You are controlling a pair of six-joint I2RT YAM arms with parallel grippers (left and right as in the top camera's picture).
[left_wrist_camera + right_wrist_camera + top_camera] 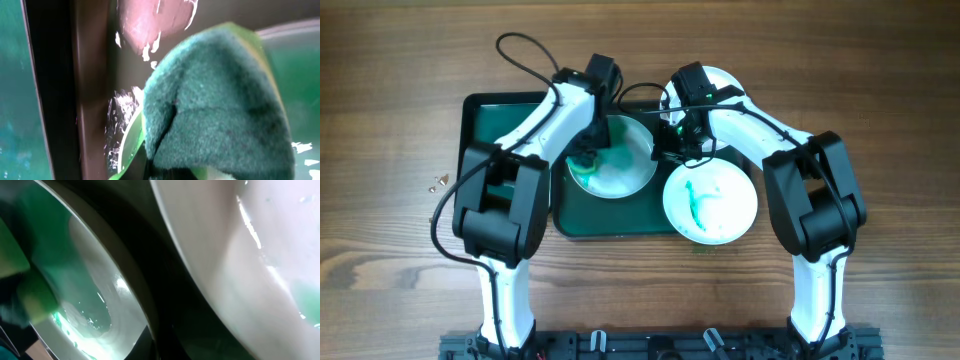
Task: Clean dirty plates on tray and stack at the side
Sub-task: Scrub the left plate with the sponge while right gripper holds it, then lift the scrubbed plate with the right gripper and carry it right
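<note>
The middle plate (625,172), smeared green, lies on the tray (620,222). My left gripper (588,152) is shut on a green sponge (215,110) and presses it on that plate's left part. My right gripper (668,150) is shut on the same plate's right rim (125,285). A second plate (715,205) with a green smear lies at the tray's right end. A third, plain white plate (725,82) lies over the tray's back edge behind my right arm, mostly hidden. In the right wrist view another white plate (235,255) fills the right side.
The wooden table (880,120) surrounds the tray. Small bits of debris (440,182) lie on the table left of the tray. The tray's left part (485,120) is bare green. Both arms arch over the tray's middle.
</note>
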